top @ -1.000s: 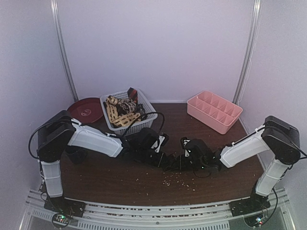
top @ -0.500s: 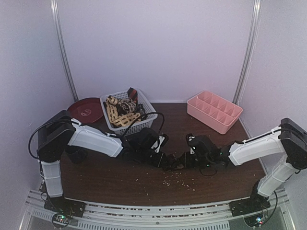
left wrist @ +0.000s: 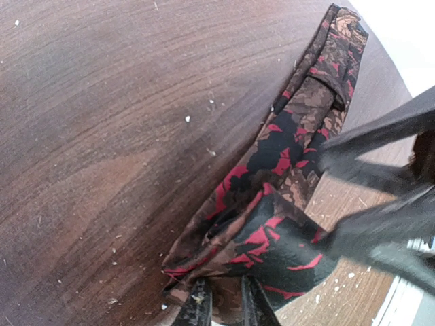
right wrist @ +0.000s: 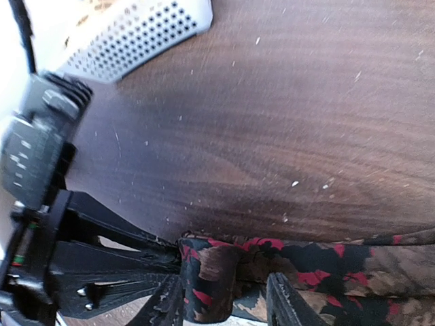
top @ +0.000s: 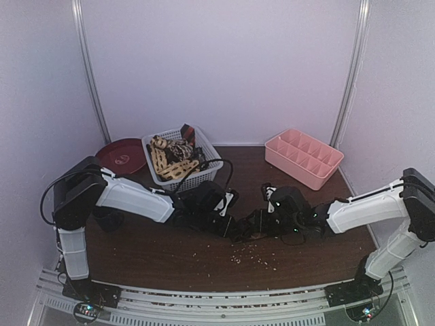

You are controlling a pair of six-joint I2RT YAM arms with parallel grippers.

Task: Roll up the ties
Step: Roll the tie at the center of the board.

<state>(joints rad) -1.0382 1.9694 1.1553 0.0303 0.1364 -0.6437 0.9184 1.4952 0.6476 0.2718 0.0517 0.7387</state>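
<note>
Left jaws pinch tie (left wrist: 285, 156) (right jaws apart).

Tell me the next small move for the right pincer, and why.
Likely close the right pincer on the folded end of the red-and-black tie and turn it over: its jaws stand apart astride that end, while the left pincer grips the fabric nearby.

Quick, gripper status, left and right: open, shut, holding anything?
Left gripper: shut on the end of the red-and-black tie.
Right gripper: open, fingers apart on either side of the same tie.
</note>
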